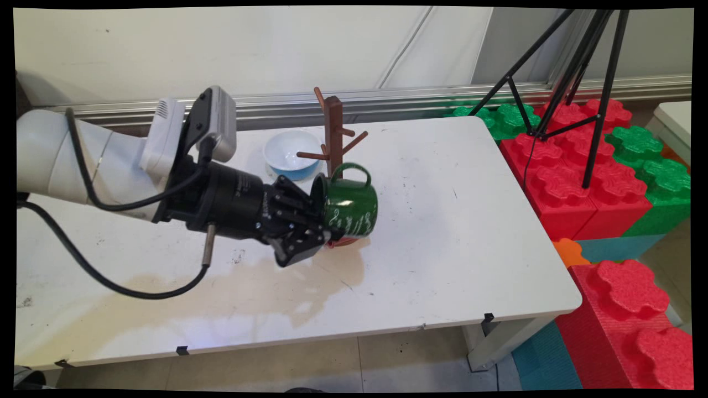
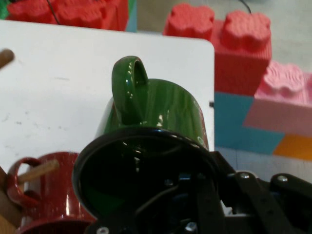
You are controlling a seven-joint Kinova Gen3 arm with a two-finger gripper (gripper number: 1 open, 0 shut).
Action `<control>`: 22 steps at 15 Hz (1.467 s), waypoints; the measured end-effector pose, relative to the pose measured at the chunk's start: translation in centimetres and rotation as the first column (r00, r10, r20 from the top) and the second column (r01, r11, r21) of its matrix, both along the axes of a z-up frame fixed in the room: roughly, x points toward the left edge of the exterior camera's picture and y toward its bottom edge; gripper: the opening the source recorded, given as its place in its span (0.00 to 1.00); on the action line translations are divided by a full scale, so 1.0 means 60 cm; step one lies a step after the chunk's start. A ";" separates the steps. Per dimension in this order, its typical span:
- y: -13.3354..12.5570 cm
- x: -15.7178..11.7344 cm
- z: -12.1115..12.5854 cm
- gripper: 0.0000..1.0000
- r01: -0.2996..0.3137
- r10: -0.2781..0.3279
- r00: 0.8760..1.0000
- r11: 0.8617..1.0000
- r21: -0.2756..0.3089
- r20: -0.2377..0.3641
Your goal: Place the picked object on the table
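The black two-finger pincer (image 1: 310, 232) is clamped on the rim of one glossy green enamel mug with white lettering (image 1: 349, 207), held on its side above the white surface (image 1: 470, 249), mouth toward the arm and handle uppermost. In the hand view one finger reaches inside the mug's dark mouth.

Just beneath the green mug sits one red mug (image 2: 46, 195), mostly hidden in the main view. Directly behind stands one brown wooden mug tree (image 1: 333, 135) with several pegs; one peg passes through the red mug's handle. One light-blue bowl with a white inside (image 1: 292, 152) rests beside the tree, toward the back edge.

To the right of the mug the surface lies bare up to its right edge and rounded near corner; past that edge are stacked red, green and blue foam blocks (image 1: 608, 177) and a black tripod (image 1: 581, 72).

The white arm (image 1: 72, 160) reaches in nearly level from the left, black cables (image 1: 110, 282) looping below it.
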State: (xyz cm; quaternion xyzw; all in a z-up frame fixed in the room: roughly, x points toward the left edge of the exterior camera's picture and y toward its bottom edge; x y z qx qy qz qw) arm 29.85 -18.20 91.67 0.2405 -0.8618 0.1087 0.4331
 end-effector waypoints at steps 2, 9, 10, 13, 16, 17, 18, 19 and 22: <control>-0.001 0.008 0.004 0.00 0.029 -0.029 0.999 1.000 0.001 0.040; -0.019 0.074 0.030 0.00 0.103 -0.100 0.974 0.995 -0.004 0.203; -0.020 0.082 0.033 0.00 0.109 -0.106 0.970 0.994 -0.002 0.220; -0.024 0.115 0.038 0.00 0.126 -0.124 0.951 0.992 0.012 0.284; -0.034 0.153 0.041 0.00 0.129 -0.129 0.926 0.991 0.022 0.355; -0.037 0.161 0.041 0.00 0.129 -0.128 0.921 0.991 0.023 0.369; -0.041 0.171 0.042 0.00 0.128 -0.127 0.912 0.992 0.023 0.391; -0.048 0.182 0.042 0.00 0.127 -0.125 0.901 0.992 0.024 0.416; -0.068 0.202 0.040 0.00 0.122 -0.117 0.873 0.992 0.020 0.474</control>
